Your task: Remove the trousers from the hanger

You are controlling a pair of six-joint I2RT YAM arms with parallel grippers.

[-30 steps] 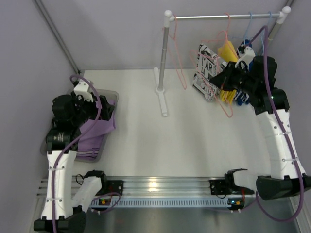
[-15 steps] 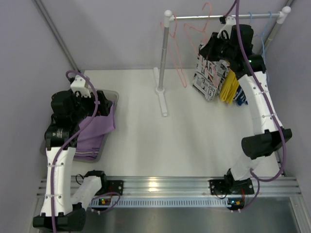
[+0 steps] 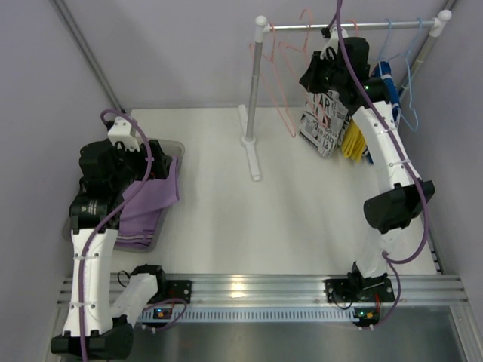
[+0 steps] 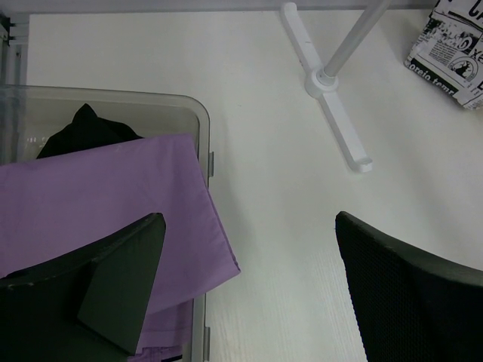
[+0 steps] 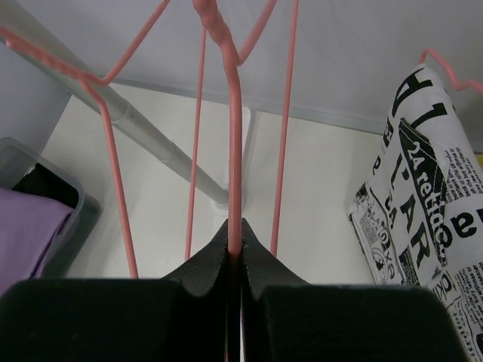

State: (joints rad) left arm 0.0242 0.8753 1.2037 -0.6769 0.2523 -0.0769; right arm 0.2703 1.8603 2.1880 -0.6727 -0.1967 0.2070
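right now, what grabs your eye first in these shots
The right gripper, raised to the rail at the back right, is shut on a pink hanger. At the left, the lilac trousers drape over the rim of a clear bin, the black trousers peeking out inside, the left gripper open above.

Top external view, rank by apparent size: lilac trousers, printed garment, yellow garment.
1. lilac trousers, largest even though partly covered
2. printed garment
3. yellow garment, smallest, though partly hidden

The black-and-white printed garment (image 5: pixel 423 204) bears large black letters, "AR" among them; smaller print is unreadable.
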